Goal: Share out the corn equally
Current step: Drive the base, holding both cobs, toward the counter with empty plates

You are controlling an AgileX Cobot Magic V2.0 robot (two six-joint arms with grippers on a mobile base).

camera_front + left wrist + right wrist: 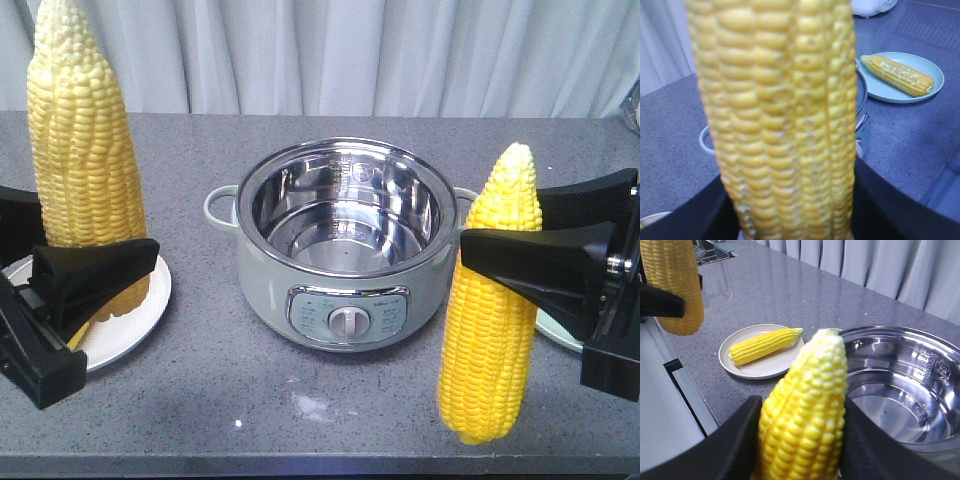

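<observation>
- The left cob (85, 170) stands upright, tip up, in front of the white plate (130, 340), where a third cob (765, 345) lies flat.
- Your left fingers (100, 265) are clamped on its lower half.
- The right cob (490, 320) hangs upright too, in front of the pot (340, 275). Its pale green plate (885, 91), carrying a fourth cob (897, 75), sits off to its right.
- Your right fingers (530, 255) pinch it mid-length.
- My call: tip each one flat onto its plate. The right arm has farther to go.
</observation>
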